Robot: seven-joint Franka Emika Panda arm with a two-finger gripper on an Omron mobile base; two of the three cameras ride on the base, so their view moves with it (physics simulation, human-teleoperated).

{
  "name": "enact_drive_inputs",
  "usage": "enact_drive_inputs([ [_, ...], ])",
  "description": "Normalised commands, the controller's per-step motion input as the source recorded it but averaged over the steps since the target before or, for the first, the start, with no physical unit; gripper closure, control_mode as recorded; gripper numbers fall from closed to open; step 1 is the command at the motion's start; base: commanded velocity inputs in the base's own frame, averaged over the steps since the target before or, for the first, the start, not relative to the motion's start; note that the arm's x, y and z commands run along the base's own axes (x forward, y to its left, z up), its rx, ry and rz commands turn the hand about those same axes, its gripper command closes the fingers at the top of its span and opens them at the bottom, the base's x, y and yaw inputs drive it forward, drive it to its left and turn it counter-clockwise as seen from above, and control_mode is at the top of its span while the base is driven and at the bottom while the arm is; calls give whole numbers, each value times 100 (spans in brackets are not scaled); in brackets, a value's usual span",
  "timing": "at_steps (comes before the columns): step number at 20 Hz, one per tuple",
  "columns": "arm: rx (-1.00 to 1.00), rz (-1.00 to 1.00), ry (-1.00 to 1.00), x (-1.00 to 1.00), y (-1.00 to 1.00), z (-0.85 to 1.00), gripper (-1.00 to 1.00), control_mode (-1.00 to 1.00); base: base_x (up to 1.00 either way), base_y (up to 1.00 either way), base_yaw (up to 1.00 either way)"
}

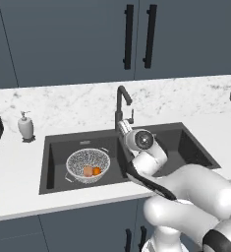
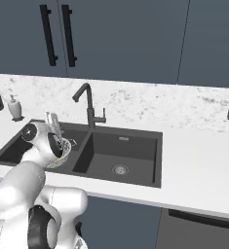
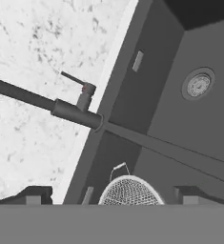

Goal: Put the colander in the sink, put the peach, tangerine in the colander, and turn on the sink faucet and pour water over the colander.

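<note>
Now: fruit in the colander (image 1: 88, 165), left basin of the sink (image 1: 53, 162).
Peach (image 1: 88, 171) and tangerine (image 1: 97, 171) inside; empty hand (image 3: 108, 198), spread, at the sink faucet's (image 1: 121, 106) six o'clock.

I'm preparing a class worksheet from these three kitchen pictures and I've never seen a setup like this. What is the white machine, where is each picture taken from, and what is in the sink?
The white machine is a robot arm on a drivable base, in a simulated kitchen. Two pictures come from cameras on the base, behind the arm to its left and right. The third comes from a camera on the hand, looking down. The gripper is open and holds nothing. The dark double sink sits in a white marble counter. In its left basin stands the colander, with the peach and the tangerine inside. The sink faucet rises behind the divider, and a soap dispenser stands to the left.
</note>
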Motion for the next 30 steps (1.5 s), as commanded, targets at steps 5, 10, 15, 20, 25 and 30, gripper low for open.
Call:
enact_drive_inputs([
  [5, 29, 4, 9, -22, -48, 96, -100, -100, 0, 0, 0],
  [10, 22, 8, 24, -36, -66, 29, -100, -100, 0, 0, 0],
  [15, 18, 16, -7, -17, -50, 0, -100, -100, 0, 0, 0],
  [20, 18, 32, -20, 0, -33, 8, -100, -100, 0, 0, 0],
  [25, 11, 29, -21, 23, -7, 4, -100, -100, 0, 0, 0],
  [30, 3, 19, -6, 46, 0, 20, -100, -100, 0, 0, 0],
])
